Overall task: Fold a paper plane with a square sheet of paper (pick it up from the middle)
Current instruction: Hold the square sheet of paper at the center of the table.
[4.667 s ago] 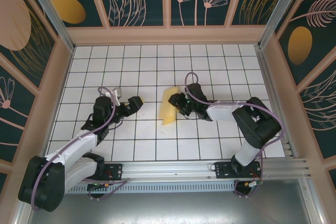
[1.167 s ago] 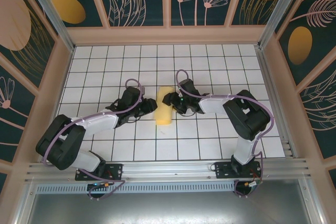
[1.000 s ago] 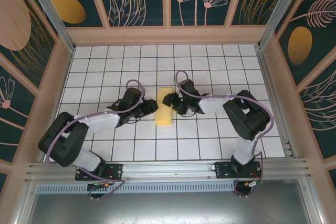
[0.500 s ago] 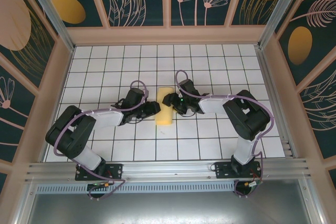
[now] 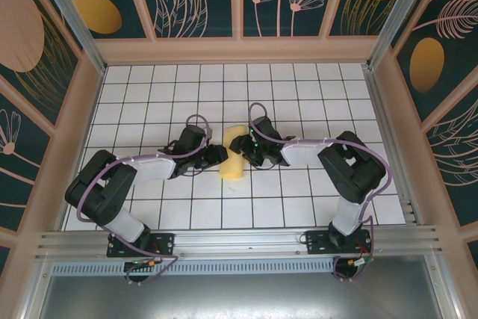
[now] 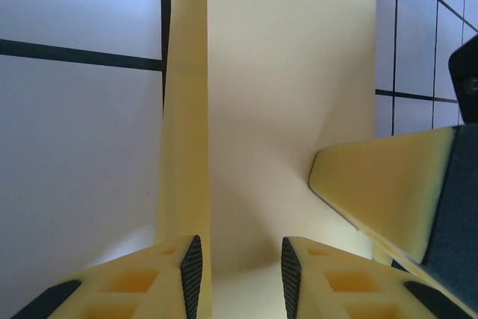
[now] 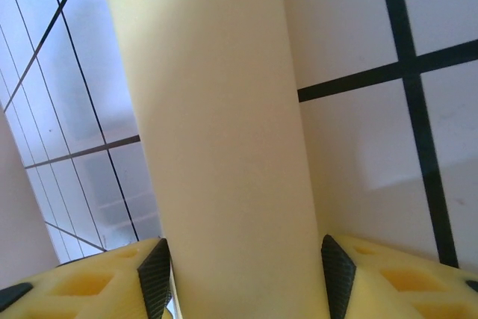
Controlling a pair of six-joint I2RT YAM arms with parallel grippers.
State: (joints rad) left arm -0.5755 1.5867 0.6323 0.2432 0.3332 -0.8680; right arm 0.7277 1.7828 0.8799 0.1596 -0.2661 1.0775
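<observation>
The square sheet of paper [image 5: 234, 163], pale yellow, lies curled over lengthwise on the white grid table [image 5: 299, 207] at the middle. My left gripper [image 5: 219, 155] is at its left edge, jaws apart, open. In the left wrist view [image 6: 240, 278] flat paper [image 6: 291, 72] shows between the pads, with a raised fold beside the left pad. My right gripper [image 5: 245, 147] is on the sheet's right side. In the right wrist view [image 7: 246, 278] the rolled paper [image 7: 216, 110] fills the gap between its pads. One right finger [image 6: 388, 184] presses on the sheet. A paper plane is out of view.
Both arms lie low across the table, meeting at the sheet. Patterned walls [image 5: 239, 5] close the table at the back and sides, and a metal rail [image 5: 239, 240] runs along the near edge.
My left gripper has slid right up to the sheet's left edge and its jaws have narrowed. The right gripper has shifted slightly and stays on the curled paper.
</observation>
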